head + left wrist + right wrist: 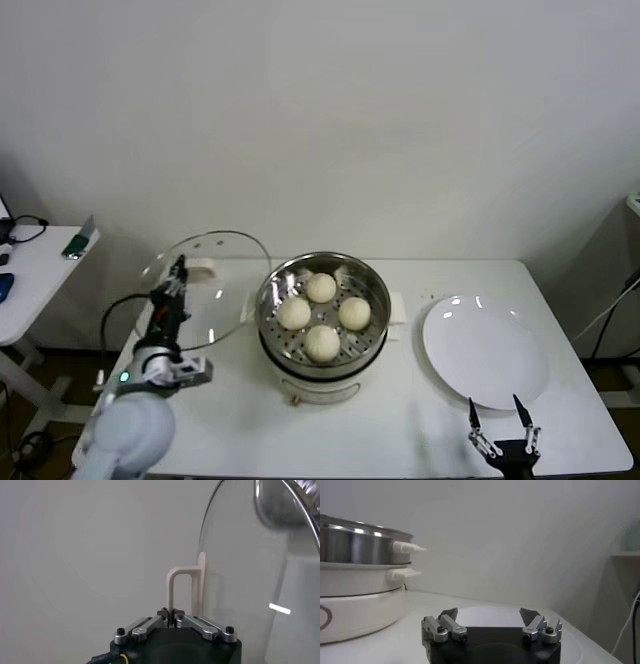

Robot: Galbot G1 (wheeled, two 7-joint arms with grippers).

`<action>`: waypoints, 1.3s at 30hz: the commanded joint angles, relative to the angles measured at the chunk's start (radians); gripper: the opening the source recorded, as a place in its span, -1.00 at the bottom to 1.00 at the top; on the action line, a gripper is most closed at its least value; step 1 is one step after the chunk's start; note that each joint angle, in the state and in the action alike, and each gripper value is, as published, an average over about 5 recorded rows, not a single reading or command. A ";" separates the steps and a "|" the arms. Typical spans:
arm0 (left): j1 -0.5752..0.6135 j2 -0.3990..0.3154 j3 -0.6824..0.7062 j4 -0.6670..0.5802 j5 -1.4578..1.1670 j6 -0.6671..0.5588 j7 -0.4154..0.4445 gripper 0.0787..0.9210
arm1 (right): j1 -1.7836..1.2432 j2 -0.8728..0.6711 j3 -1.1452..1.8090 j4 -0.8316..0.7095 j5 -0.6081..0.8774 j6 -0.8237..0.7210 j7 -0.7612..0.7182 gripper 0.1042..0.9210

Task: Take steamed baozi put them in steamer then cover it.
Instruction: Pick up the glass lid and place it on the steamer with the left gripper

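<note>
Your left gripper (178, 272) was clamped narrow on the cover's handle (184, 587), jaws pinched together on the foot of the cream-white bar, as the left wrist view showed. The cover (205, 290) hung off that grip, tilted on edge and lifted clear of the table (400, 420), its glass disc just beyond the fingertips and its metal rim reaching toward the steamer (323, 310). Cover and steamer were near each other; whether the rims touched you could not tell.

The steamer stood to the right of your left gripper, basket uncovered. All four baozi (321, 288) sat inside on the perforated floor, grouped close in a diamond.

Your right gripper (504, 432) was spread wide and held nothing. It hovered at the near table edge, fingertips pointing at the plate (500, 365) just ahead of it. From the right wrist view the steamer (360, 587) stood well off to the gripper's left side, the basket's side handle above the base's handle.

A side table (35, 265) stood beyond your left arm.
</note>
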 commanded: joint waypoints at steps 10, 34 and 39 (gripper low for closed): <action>-0.158 -0.339 0.399 0.049 0.393 0.144 0.119 -0.86 | 0.023 0.015 -0.007 -0.017 -0.022 -0.020 0.002 0.76; -0.182 -0.453 0.487 0.262 0.525 0.113 0.081 -0.86 | 0.001 0.013 0.021 -0.010 -0.017 -0.007 0.010 0.76; -0.178 -0.454 0.486 0.273 0.536 0.110 0.079 -0.86 | 0.001 0.013 0.021 -0.011 -0.017 -0.002 0.012 0.76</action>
